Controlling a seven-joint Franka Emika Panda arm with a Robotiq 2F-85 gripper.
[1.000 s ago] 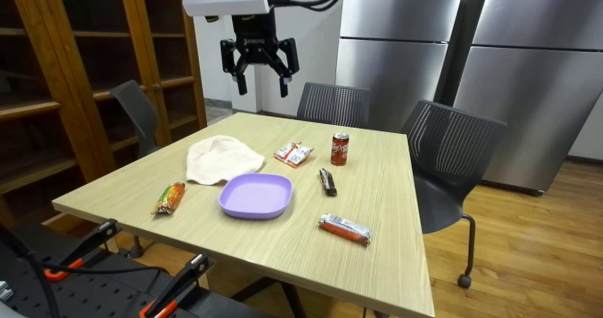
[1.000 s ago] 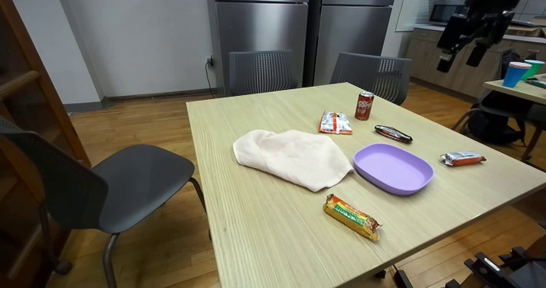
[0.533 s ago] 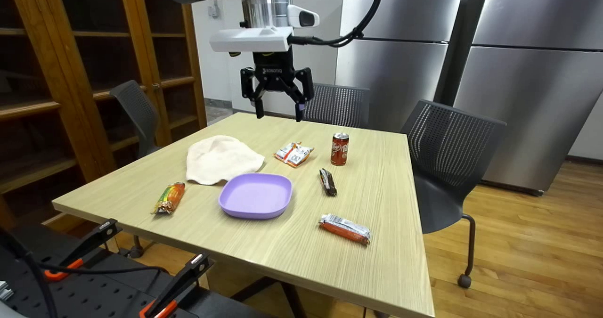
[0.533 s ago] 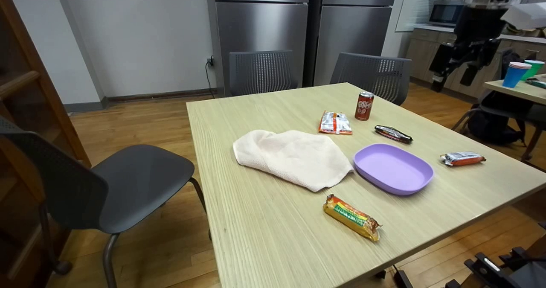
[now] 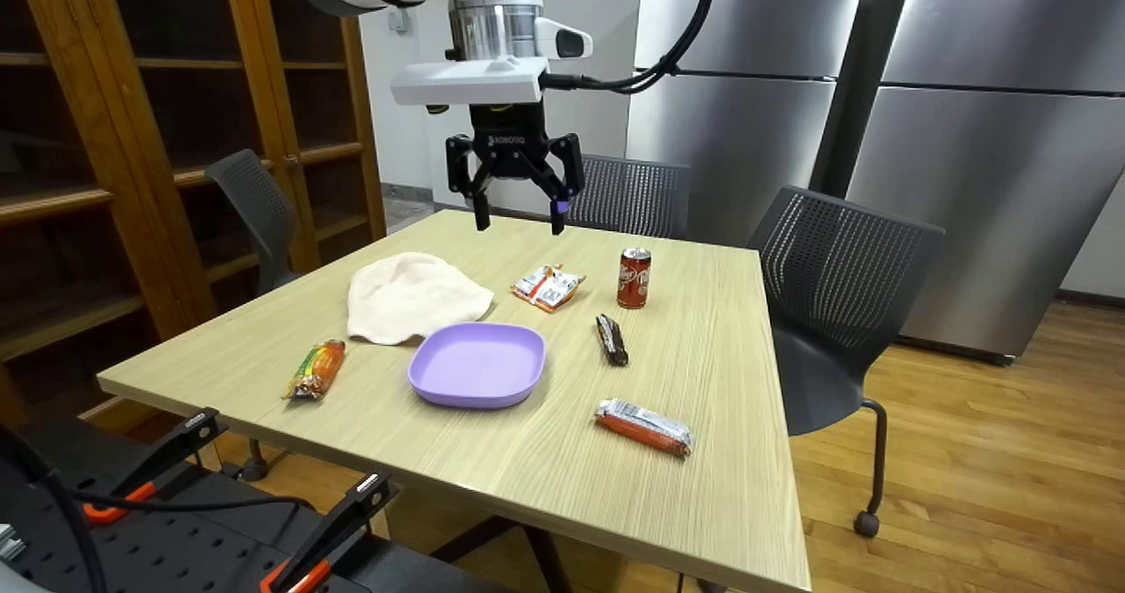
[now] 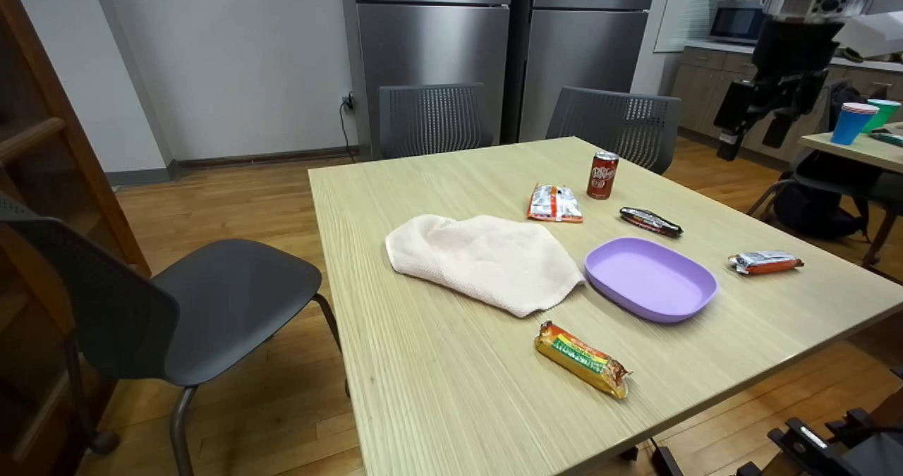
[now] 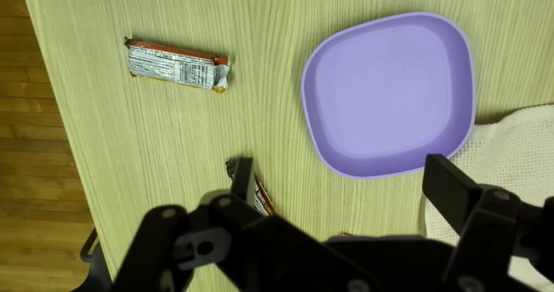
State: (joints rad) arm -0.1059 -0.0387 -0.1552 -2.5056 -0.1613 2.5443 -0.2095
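My gripper point(image 5: 519, 224) hangs high above the wooden table, open, with nothing between its fingers. In the wrist view a shallow purple plate point(image 7: 383, 95) lies beyond the fingertips. A dark-wrapped bar point(image 7: 265, 199) is partly hidden under one finger point(image 7: 244, 177), far below it. The pale cloth point(image 7: 519, 158) shows past the opposite finger and touches the plate's side. A silver-and-red bar point(image 7: 173, 66) rests apart from the plate. Both exterior views show a small white-and-orange packet point(image 5: 548, 288), an upright red can point(image 5: 634, 278) and a yellow-orange wrapped bar point(image 6: 583, 359) on the table.
Dark chairs point(image 5: 844, 303) stand around the table point(image 5: 545, 488). Clamps point(image 5: 330, 531) and a black perforated surface are at its near side. Steel fridges point(image 5: 738, 136) and a wooden cabinet point(image 5: 189, 119) stand behind. Cups point(image 6: 853, 123) sit on another table.
The gripper has come down and shifted right in an exterior view, mostly in the first half second; since then it has hardly moved. Its fingers stay apart. Objects on the table have not moved.
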